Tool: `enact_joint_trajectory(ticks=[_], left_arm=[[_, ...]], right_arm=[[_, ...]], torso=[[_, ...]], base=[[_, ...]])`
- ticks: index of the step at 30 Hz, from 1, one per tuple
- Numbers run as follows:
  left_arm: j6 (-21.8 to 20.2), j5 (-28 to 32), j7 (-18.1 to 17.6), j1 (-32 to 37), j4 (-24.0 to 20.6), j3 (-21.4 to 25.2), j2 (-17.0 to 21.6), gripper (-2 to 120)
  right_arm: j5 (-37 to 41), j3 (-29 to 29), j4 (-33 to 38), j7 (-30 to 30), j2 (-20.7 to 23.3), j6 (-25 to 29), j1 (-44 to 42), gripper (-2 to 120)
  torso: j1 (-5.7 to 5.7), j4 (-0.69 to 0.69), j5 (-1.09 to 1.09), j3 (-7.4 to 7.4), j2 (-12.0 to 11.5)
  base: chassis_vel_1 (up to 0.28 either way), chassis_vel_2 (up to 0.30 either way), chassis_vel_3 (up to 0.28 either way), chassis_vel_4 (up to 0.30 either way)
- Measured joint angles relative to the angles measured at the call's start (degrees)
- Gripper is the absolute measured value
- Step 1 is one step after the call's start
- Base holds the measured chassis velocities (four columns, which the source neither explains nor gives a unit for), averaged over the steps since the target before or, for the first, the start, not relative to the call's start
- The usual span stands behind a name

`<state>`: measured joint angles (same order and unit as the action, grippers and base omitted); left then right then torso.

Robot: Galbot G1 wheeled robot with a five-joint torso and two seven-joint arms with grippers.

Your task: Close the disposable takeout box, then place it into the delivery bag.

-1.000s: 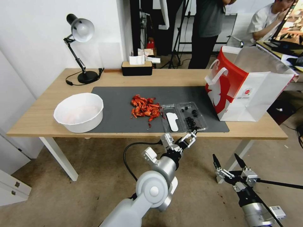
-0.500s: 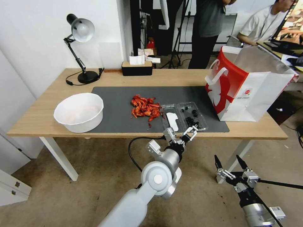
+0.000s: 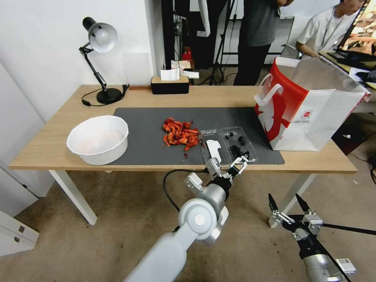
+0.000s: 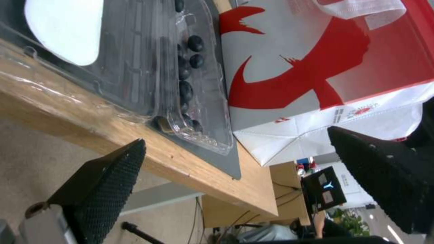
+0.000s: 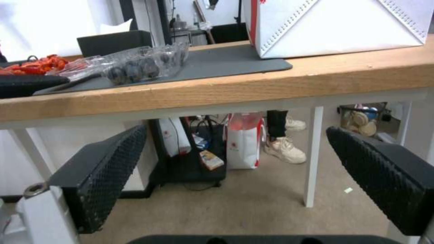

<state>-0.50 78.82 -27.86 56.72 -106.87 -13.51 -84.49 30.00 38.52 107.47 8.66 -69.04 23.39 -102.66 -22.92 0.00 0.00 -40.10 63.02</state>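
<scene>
Looks like a lab or office test space: plain wooden table (image 3: 51,149) with a desk lamp (image 3: 100,58), tripod legs (image 3: 219,58) behind, bare concrete floor (image 3: 98,243).

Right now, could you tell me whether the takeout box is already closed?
No, in the head view the takeout box lies open on the grey mat, both halves flat side by side.

Even, bright indoor light was recorded with soft shadows under the table (image 3: 55,149), glare on the clear takeout box (image 4: 135,78), wide-angle bending at head-view edges, and blurred foreground finger pads (image 5: 108,176) in wrist views.
</scene>
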Motion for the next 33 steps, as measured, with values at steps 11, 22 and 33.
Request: enact_joint_trajectory(ticks=[11,22,33], left_arm=[[-0.03,0.86,-0.37,-0.24,0.16,1.21,-0.05,100],[-0.55,1.29,-0.76,-0.31,0.69,1.2,0.14,100],[-0.45,2.56,-1.35,-1.49,1.74,2.14,0.1,100]], right_arm=[[-0.17,0.06,0.22,-0.06,-0.29,0.2,-0.16,100],[-0.32,0.14,0.57,-0.15,-0.6,0.27,-0.35,100],[-0.72,-0.06,0.51,-0.17,-1.32,0.41,-0.34,100]], torso=[[0.0,0.0,0.0,0.0,0.01],[0.0,0.0,0.0,0.0,0.01],[0.0,0.0,0.0,0.0,0.01]], base=[[0.0,0.0,0.0,0.0],[0.0,0.0,0.0,0.0],[0.0,0.0,0.0,0.0]])
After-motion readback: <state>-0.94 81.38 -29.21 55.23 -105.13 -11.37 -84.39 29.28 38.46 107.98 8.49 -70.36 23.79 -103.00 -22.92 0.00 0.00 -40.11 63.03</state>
